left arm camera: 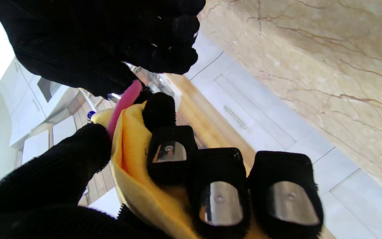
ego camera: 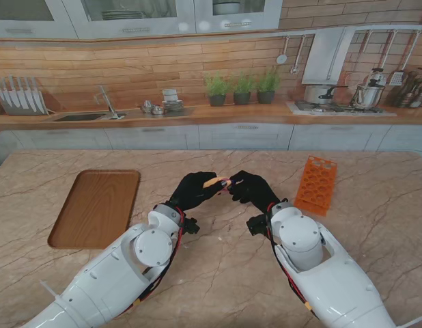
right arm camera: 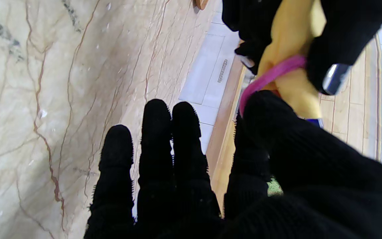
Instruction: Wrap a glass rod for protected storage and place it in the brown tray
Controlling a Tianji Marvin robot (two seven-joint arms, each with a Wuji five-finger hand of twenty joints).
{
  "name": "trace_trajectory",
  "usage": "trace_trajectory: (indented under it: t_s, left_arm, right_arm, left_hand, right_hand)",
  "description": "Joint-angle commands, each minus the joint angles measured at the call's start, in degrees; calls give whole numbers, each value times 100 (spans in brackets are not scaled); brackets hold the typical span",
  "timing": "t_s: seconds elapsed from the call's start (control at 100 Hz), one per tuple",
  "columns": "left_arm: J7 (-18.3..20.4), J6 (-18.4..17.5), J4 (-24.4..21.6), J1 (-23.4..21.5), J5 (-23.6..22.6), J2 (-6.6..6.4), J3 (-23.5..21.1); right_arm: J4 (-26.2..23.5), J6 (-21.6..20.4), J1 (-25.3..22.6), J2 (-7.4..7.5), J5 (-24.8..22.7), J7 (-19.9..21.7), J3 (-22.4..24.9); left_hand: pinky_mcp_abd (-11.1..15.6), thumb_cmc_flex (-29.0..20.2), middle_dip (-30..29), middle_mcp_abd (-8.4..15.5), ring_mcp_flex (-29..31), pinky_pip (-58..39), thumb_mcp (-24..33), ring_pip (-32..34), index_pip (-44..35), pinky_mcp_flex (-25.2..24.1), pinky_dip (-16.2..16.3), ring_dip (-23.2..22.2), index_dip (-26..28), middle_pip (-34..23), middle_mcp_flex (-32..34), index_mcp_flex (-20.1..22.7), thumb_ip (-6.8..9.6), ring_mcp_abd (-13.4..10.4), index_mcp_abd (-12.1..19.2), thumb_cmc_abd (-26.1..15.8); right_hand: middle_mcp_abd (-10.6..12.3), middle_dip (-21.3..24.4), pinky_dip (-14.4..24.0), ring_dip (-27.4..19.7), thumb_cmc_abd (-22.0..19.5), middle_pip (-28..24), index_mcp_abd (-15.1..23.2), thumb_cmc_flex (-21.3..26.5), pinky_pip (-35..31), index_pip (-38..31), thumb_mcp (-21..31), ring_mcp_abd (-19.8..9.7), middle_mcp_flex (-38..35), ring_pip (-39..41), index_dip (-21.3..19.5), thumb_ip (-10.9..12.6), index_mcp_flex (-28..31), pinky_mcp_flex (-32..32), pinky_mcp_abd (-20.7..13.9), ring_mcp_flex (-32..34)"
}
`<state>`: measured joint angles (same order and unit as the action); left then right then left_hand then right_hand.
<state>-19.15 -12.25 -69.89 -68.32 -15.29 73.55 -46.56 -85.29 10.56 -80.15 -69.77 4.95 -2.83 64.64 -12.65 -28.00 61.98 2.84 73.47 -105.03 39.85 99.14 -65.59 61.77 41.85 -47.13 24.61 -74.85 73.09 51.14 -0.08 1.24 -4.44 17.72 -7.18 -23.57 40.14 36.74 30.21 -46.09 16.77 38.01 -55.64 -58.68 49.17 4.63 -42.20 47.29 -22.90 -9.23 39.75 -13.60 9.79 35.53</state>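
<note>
My left hand (ego camera: 194,190) is shut on a yellow cloth bundle (ego camera: 212,182), held above the middle of the table. The glass rod is hidden inside the cloth (left arm camera: 134,166); only a small blue tip (left arm camera: 91,115) pokes out. A pink band (left arm camera: 124,103) runs across the bundle. My right hand (ego camera: 250,188) meets the left, its thumb and forefinger pinching the pink band (right arm camera: 270,74) against the yellow bundle (right arm camera: 290,43); its other fingers (right arm camera: 154,139) are stretched out. The brown tray (ego camera: 95,208) lies on the left with nothing in it.
An orange test-tube rack (ego camera: 315,185) stands on the marble table to the right of my right hand. Kitchen counters, a sink and potted plants line the far wall behind the table.
</note>
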Motion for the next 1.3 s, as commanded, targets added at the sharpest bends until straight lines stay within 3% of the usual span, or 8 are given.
trace_trajectory:
  t_s: [0.0,0.2,0.66,0.99,1.09,1.16,1.2,1.29]
  left_arm:
    - [-30,18,-58,-45,17,47,-17]
    - [-149,81,-31,-59,84,97,-38]
    - [-342,287,55,-35,174,186,-43]
    - [-328,396,35,-37,162,180,-46]
    - [-327,422,29,-37,148,178,-43]
    - [-337,442,26,-38,147,182,-42]
    - [-338,455,19,-41,154,184,-42]
    - [-326,480,6,-45,169,184,-37]
  right_arm:
    - [-2,-53,-49,-31,33,-9,-24]
    - [34,-345,-87,28,-512,-88,-80]
    - [200,-1623,-171,219,-2548,-658,-192]
    - [213,-2226,-226,324,-3524,-1009,-69]
    - [217,-2393,-224,353,-3773,-1096,-29]
    - [230,-2510,-213,371,-3917,-1148,-7]
    - [242,-2579,-202,380,-3974,-1166,3]
    - [287,-2715,-164,395,-4081,-1201,22]
  left_hand:
    - [26,-400,102,638,-55,-1495,630,443,-461,88,114,-45,125,-481,370,-56,140,-403,-646,35]
    - [75,-351,94,652,-55,-1495,672,438,-418,87,77,-39,65,-480,343,-99,234,-430,-593,102]
    - [50,-602,116,638,-56,-1495,430,387,-286,72,-102,-25,-11,-452,148,-302,24,-419,-604,47]
    - [56,-794,117,693,-55,-1495,343,381,126,78,-104,-34,-254,-483,181,-310,-31,-416,-497,339]
    - [56,-1047,122,568,-55,-1495,388,380,402,78,-93,-36,-393,-513,169,-466,-120,-416,-472,589]
    - [53,-1246,117,719,-55,-1495,377,380,454,78,-93,-37,-386,-529,185,-667,-253,-416,-426,680]
    - [35,-1374,125,592,-55,-1495,354,380,468,76,-93,-37,-371,-556,185,-838,-331,-416,-348,690]
    - [19,-1553,135,694,-56,-1495,304,385,502,76,-84,-41,-293,-558,198,-1132,-421,-399,-147,624]
  right_hand:
    - [97,-17,108,96,-270,-122,-57,290,-236,-177,131,-52,-293,146,-103,-58,237,-82,-91,169]
    - [72,64,42,77,-180,-192,-194,327,-309,-207,264,-111,-795,215,-175,-148,377,-132,-51,339]
    - [97,137,-55,104,-118,-336,-175,243,-414,-191,469,-168,-931,384,-300,-255,425,-255,-5,498]
    - [125,153,-118,101,-153,-400,-104,210,-471,-224,493,-202,-901,442,-375,-248,372,-265,-16,505]
    - [128,157,-133,97,-148,-412,-91,206,-483,-225,499,-205,-904,448,-379,-246,374,-277,-13,509]
    - [144,161,-146,92,-156,-416,-76,192,-488,-222,500,-222,-900,448,-381,-247,363,-276,-15,509]
    - [149,161,-153,88,-163,-420,-66,185,-491,-226,504,-231,-896,446,-387,-246,353,-275,-14,505]
    - [170,161,-172,78,-181,-428,-35,171,-490,-239,511,-249,-876,434,-406,-246,331,-266,-18,489]
